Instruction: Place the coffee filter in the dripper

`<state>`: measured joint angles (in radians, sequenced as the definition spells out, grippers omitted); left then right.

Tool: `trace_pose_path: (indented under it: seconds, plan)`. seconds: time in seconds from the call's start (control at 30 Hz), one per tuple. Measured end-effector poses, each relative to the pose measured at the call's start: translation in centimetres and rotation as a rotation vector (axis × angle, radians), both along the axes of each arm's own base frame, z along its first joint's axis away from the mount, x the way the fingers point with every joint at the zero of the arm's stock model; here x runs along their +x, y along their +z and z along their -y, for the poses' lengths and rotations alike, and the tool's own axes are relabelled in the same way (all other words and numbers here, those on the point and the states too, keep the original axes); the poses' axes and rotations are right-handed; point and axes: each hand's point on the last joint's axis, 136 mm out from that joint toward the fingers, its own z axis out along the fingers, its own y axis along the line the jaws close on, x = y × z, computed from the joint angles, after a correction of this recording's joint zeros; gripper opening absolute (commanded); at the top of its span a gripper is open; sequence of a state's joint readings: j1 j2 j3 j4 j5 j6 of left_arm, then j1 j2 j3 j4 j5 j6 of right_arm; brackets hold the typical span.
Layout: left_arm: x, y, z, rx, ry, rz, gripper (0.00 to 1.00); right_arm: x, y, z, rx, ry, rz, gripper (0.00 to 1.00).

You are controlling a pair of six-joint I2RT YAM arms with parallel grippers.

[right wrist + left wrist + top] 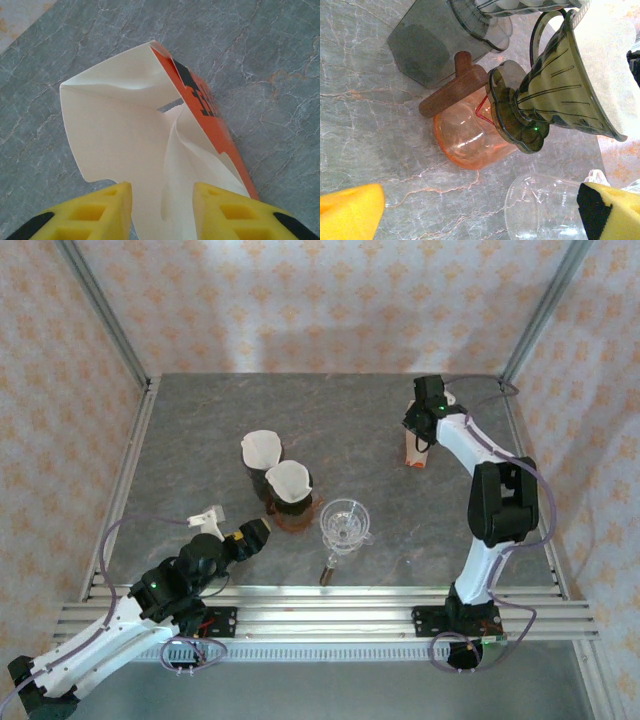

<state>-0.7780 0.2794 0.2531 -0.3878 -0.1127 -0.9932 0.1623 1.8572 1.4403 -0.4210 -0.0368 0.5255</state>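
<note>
An open filter box (115,125), orange outside and white inside, lies on the table at the back right (416,452). A white coffee filter (200,165) curls out of its mouth. My right gripper (162,187) hangs over the box (420,435), jaws apart, the filter's loose edge between the yellow fingers and touching neither. A clear glass dripper (345,525) stands empty near the front middle. My left gripper (480,220) is wide open low over the table, just left of that glass (545,210).
Two dark drippers hold white filters: one (289,482) on an orange glass carafe (465,135) with a wooden handle (452,90), the other (262,448) behind it on a grey base (420,50). Metal rails edge the table (200,420).
</note>
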Motion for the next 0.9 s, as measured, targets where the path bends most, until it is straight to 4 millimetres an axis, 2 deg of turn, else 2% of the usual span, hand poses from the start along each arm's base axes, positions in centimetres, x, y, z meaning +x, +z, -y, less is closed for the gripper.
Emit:
trace_pose_path:
  seconds: [0.27,0.53,0.63,0.73,0.9]
  plan:
    - [0.0,0.0,0.0,0.000,0.000,0.000,1.00,-0.3,-1.3,0.2,-0.008,-0.017,-0.041,0.17]
    - [0.0,0.0,0.0,0.000,0.000,0.000,1.00,-0.6,-0.9,0.2,-0.007,-0.011,-0.041,0.00]
    - [0.0,0.0,0.0,0.000,0.000,0.000,1.00,-1.3,1.0,0.2,0.001,-0.003,-0.006,0.00]
    - [0.0,0.4,0.0,-0.004,0.000,0.005,1.00,-2.7,4.0,0.2,0.019,0.007,0.053,0.00]
    - [0.1,1.9,0.1,-0.025,-0.002,0.030,1.00,-6.6,8.4,0.2,0.056,0.029,0.149,0.00]
